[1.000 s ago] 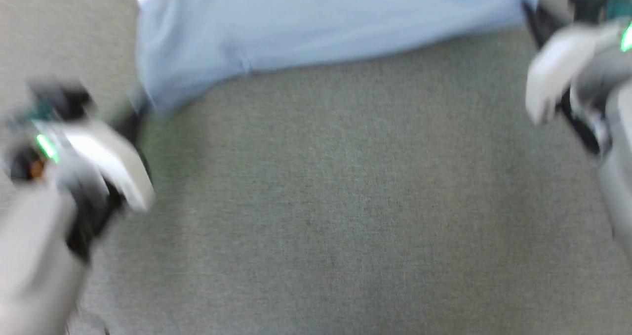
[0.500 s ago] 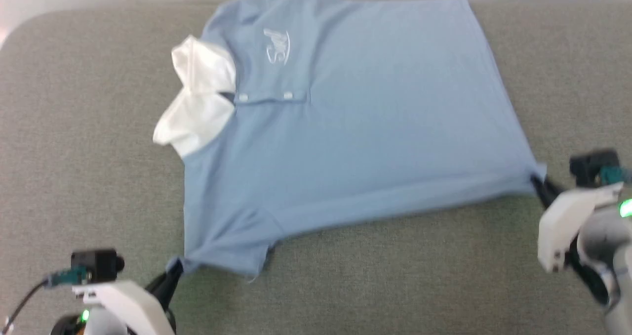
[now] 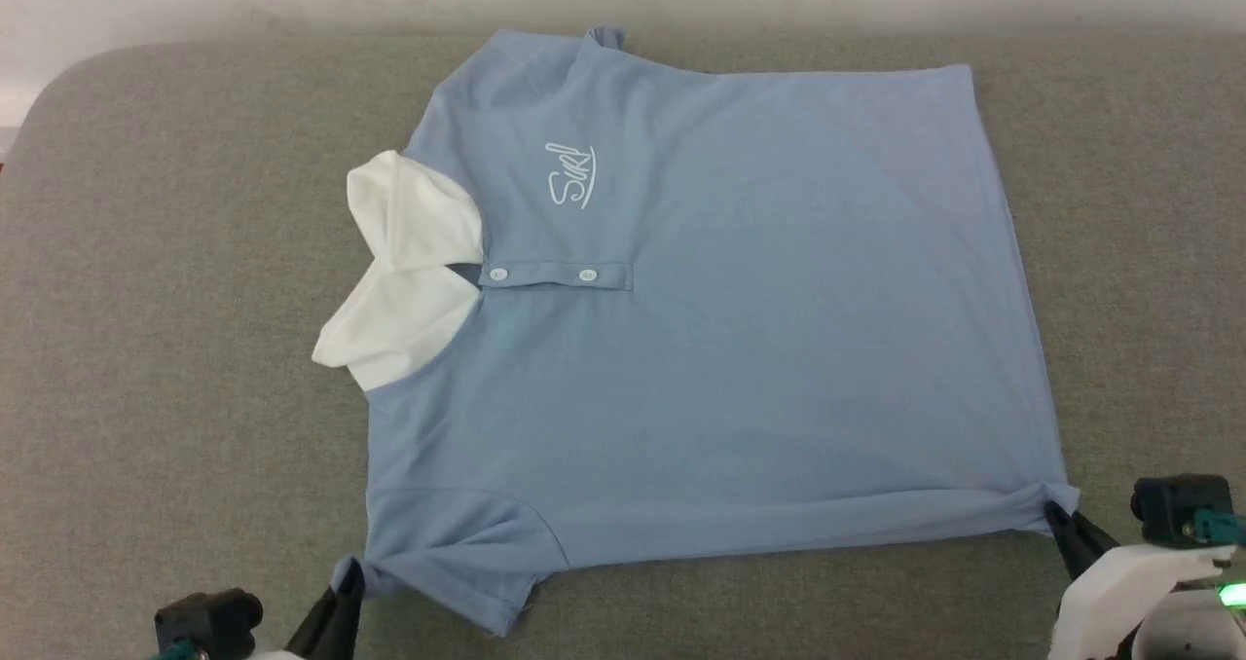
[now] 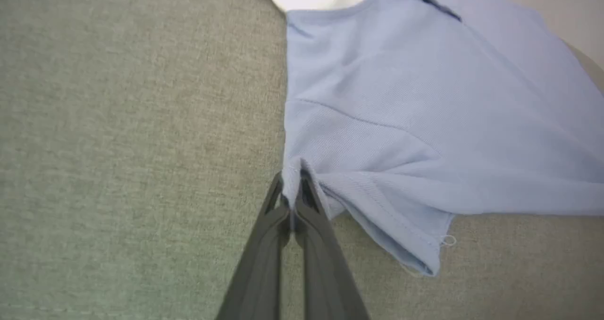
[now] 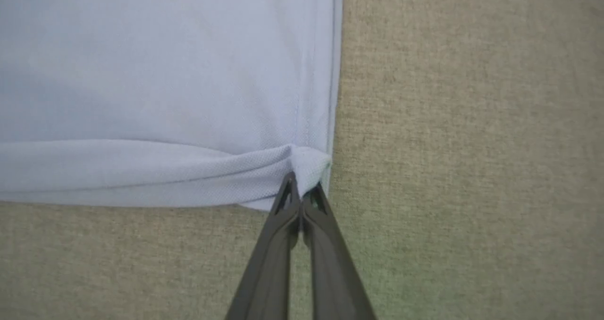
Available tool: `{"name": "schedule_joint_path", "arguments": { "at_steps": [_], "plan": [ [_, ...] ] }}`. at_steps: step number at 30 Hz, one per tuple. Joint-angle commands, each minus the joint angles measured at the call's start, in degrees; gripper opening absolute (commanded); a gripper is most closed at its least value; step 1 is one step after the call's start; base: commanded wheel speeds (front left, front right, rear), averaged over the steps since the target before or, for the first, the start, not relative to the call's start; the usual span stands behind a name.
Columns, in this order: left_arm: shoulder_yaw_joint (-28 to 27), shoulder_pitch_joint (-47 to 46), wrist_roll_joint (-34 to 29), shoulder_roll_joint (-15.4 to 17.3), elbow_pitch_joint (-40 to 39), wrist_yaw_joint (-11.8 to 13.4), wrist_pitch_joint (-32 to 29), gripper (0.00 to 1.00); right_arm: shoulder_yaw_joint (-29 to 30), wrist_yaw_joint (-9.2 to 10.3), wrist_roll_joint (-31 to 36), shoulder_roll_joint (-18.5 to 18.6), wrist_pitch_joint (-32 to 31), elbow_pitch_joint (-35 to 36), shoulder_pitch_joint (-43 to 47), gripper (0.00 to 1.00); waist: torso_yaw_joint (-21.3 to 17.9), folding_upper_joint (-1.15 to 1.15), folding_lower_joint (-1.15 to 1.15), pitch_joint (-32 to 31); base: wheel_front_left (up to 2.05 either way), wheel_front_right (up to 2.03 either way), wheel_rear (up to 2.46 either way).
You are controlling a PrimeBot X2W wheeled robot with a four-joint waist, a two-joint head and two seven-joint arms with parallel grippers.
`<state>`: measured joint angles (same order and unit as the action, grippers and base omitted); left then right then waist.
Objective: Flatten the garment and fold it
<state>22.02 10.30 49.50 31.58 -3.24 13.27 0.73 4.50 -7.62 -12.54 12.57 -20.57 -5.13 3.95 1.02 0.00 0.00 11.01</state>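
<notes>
Shirt (image 3: 720,348) spread face up on grey surface (image 3: 165,417), collar (image 3: 404,271) at left. Pinched at near left sleeve edge by left tool (image 4: 292,181), clamped on a small tuck; pinched at near right hem corner by right tool (image 5: 302,183), likewise clamped. Likely to slip free of such thin bites under an uneven pull, dropping one corner and rumpling the near edge.

The garment (image 3: 740,368) is soft, matt, fine-knit cloth; the work surface (image 3: 175,368) coarse woven fabric; the fingers (image 4: 264,263) smooth matt plastic.
</notes>
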Motion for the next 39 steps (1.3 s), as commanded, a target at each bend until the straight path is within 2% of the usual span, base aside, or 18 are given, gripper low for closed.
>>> {"name": "schedule_joint_path", "arguments": {
  "at_steps": [1,5,9,12,19,26,33,39],
  "plan": [
    [0.15,-0.82,-3.03,-1.32,-0.02,0.79,4.3,0.0,0.19,0.13,0.97,-0.91,3.81,0.44,1.14,0.0,-0.07,0.0,0.0,0.05,0.0,0.0,0.0],
    [0.46,-3.34,-10.01,-4.23,1.16,2.44,12.51,0.0,-0.09,0.13,3.25,-2.4,15.47,0.35,1.58,0.0,-0.12,0.0,0.0,0.23,0.0,0.0,0.0],
    [-0.83,-7.06,-14.95,-6.72,1.71,2.29,14.08,0.0,-1.45,0.13,4.87,-2.78,22.89,-0.59,-0.01,0.0,-0.59,0.0,0.0,0.47,0.0,0.0,0.0],
    [-3.24,-10.06,-18.7,-7.64,0.85,1.72,14.22,0.0,-1.94,0.13,5.71,-2.21,25.11,-0.97,-2.16,0.0,-0.95,0.0,0.0,0.69,0.0,0.0,0.0],
    [-7.72,-16.34,-23.83,-7.72,1.2,-1.97,14.25,0.0,-3.63,0.13,6.78,-0.34,22.3,-1.82,-9.45,0.0,-2.26,0.0,0.0,2.3,0.0,0.0,0.0],
    [-6.85,-24.46,-24.87,-6.43,5.54,-5.31,13.33,0.0,-5.16,0.13,6.34,1.67,17.44,-3.88,-17.41,0.0,-2.62,0.0,0.0,5.69,0.0,0.0,0.0],
    [-6.11,-33.3,-24.2,-5.32,11.53,-8.25,9.66,0.0,-6.75,0.13,5.09,4.05,11.62,-6.45,-24.71,0.0,-3.1,0.0,0.0,9.79,0.0,0.0,0.0],
    [-5.42,-37.87,-23.11,-3.59,18.01,-9.72,2.82,0.0,-10.42,0.13,2.75,5.98,4.1,-9.46,-30.96,0.0,-3.9,0.0,0.0,12.9,0.0,0.0,0.0]
  ]
}}
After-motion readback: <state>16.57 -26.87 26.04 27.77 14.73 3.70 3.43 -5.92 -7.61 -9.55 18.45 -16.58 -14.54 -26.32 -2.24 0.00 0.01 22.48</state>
